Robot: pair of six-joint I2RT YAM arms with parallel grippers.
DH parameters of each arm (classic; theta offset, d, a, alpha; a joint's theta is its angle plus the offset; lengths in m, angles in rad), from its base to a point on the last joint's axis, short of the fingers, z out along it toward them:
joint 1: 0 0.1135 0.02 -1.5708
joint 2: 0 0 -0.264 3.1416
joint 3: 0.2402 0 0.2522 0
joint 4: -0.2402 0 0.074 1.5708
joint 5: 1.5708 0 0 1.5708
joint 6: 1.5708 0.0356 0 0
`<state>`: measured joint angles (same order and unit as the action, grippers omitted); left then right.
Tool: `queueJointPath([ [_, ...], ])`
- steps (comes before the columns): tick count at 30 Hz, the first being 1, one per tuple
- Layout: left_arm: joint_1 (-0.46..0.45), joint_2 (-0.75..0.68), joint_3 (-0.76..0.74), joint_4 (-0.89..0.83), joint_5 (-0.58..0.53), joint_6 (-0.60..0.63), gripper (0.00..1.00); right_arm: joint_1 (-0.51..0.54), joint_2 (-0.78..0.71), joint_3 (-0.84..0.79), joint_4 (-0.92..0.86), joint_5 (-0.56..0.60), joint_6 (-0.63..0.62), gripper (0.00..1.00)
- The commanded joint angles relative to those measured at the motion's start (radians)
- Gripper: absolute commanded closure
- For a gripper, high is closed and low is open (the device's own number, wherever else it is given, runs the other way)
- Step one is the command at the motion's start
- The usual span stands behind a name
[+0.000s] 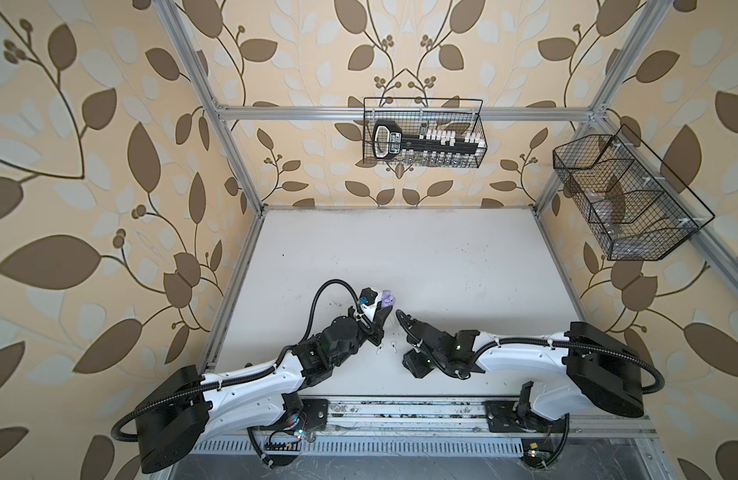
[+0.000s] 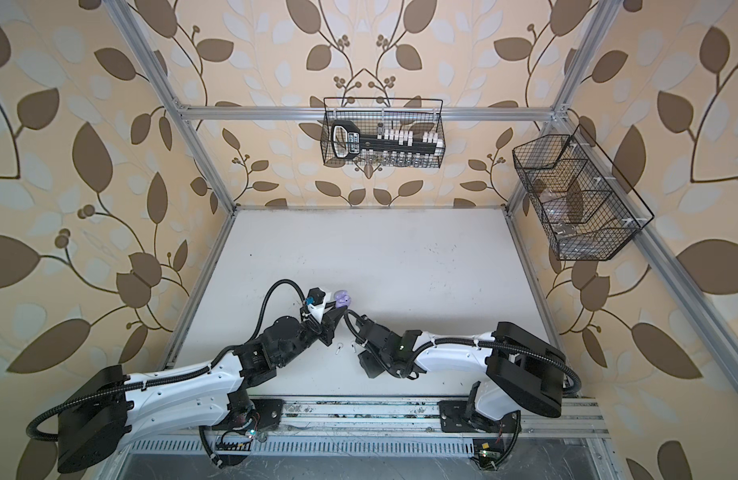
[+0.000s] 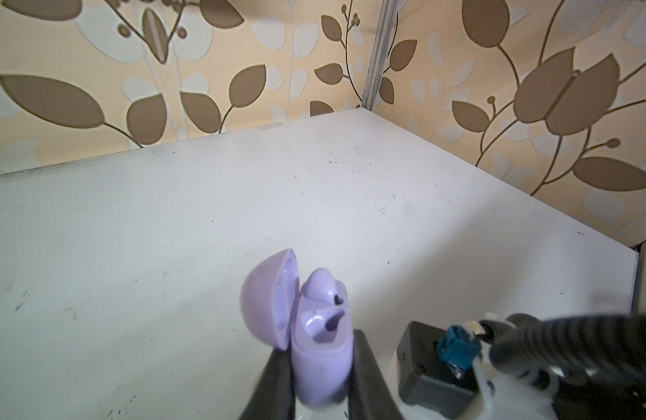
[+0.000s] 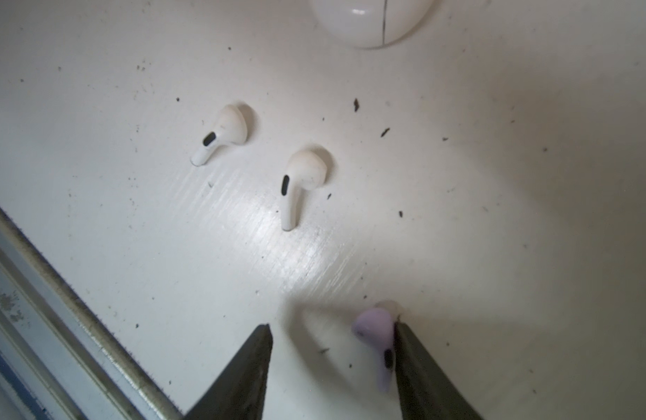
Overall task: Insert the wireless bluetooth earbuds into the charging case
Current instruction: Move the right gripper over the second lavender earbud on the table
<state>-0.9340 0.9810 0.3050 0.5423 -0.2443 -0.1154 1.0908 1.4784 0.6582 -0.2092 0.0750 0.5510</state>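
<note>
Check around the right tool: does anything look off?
The lilac earbud sits against just one finger of the right tool, whose jaws stand apart, so it is not clamped; it looks blurred, and I cannot tell whether it rests on the table. Dark specks litter the table.

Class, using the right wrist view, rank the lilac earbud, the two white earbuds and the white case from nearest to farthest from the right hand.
1. Lilac earbud, against one finger of the right hand.
2. Nearer white earbud, on the table just ahead.
3. Other white earbud, beyond it, off to one side.
4. White case, farthest, partly out of frame.
</note>
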Motion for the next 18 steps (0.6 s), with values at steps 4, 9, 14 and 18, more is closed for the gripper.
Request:
queueJointPath([
  [4,0.013,-0.001,-0.001,0.033,0.003,-0.013,0.97,-0.019,-0.048,0.004,-0.078,0.084,0.061,0.45],
  [9,0.013,0.005,0.000,0.036,0.011,-0.015,1.00,-0.019,-0.064,0.028,-0.102,0.101,0.061,0.45],
  [14,0.014,0.014,0.003,0.040,0.017,-0.018,1.00,-0.017,-0.044,0.062,-0.117,0.103,0.050,0.46],
  [18,0.014,0.019,0.005,0.041,0.022,-0.017,1.00,-0.016,-0.013,0.084,-0.133,0.109,0.041,0.49],
])
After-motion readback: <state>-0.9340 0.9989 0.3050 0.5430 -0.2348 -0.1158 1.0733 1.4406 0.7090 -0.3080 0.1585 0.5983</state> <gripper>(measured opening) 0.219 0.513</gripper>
